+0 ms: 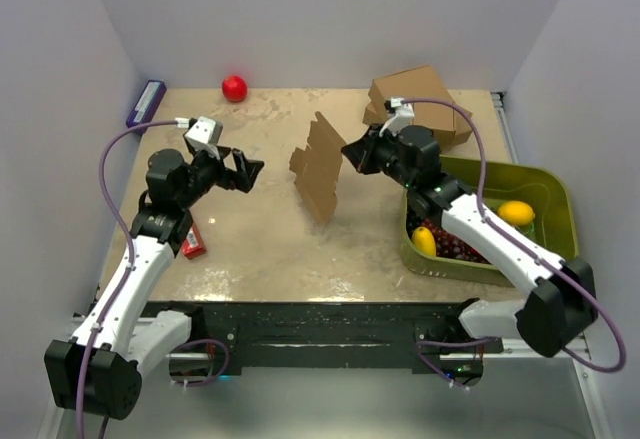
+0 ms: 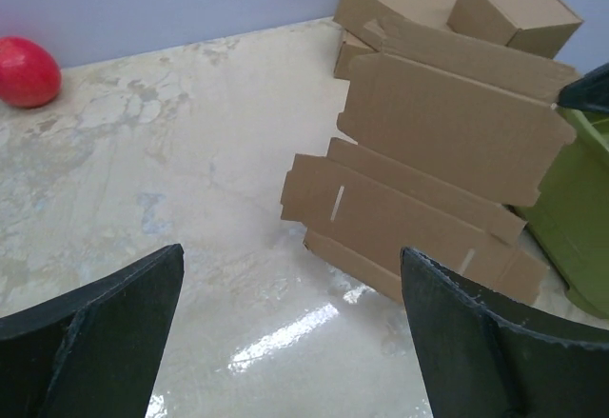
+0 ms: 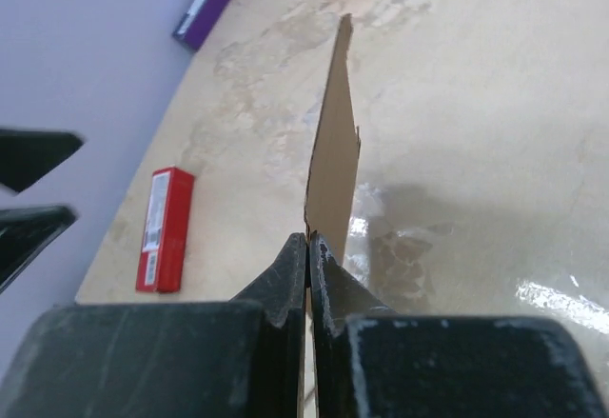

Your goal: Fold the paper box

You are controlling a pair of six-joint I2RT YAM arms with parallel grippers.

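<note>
Tabletop [image 1: 262, 244]: plain paper box [image 1: 320, 171]; red box's [image 3: 171, 232] label [image 3: 152, 223] illegible

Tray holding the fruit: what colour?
Olive green; the rectangular plastic tray shows best in the top external view.

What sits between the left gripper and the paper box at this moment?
Nothing: only bare table separates the left gripper from the paper box. The top external view shows this, and the left wrist view agrees, with plain tabletop ahead of its open fingers.
</note>
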